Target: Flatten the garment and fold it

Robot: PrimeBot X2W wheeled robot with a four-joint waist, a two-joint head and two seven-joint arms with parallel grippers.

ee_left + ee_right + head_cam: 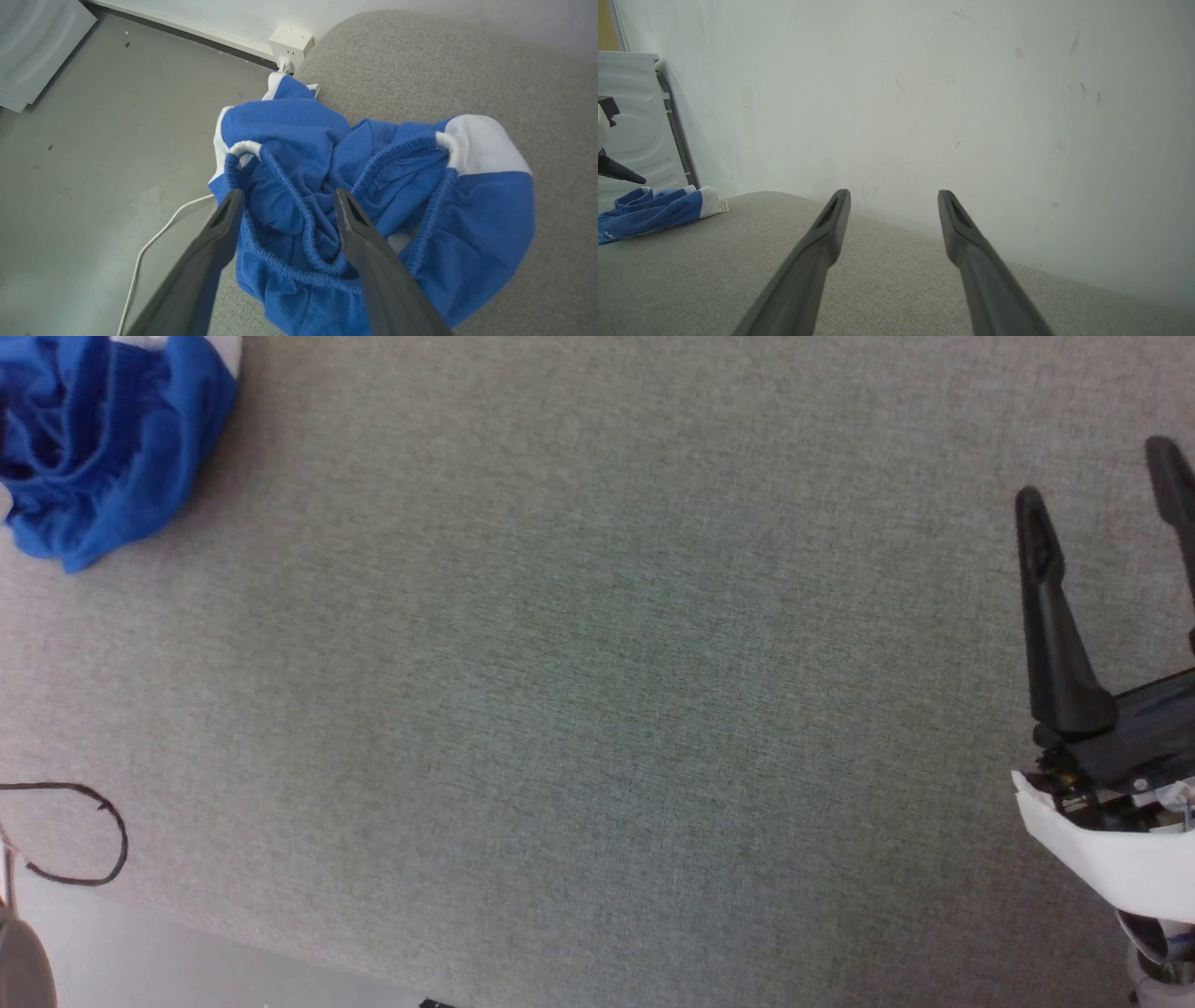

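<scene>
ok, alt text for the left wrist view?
The left gripper, fingers spread open, points down at crumpled blue shorts with white side panels, bunched at the edge of a grey fabric surface. Past the edge: grey floor, a white cable, a wall socket.

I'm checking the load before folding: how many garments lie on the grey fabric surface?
1: crumpled bright blue shorts with white side panels, at the far left edge of the grey fabric surface, beneath the open left gripper. Its folds could hide something smaller.
</scene>
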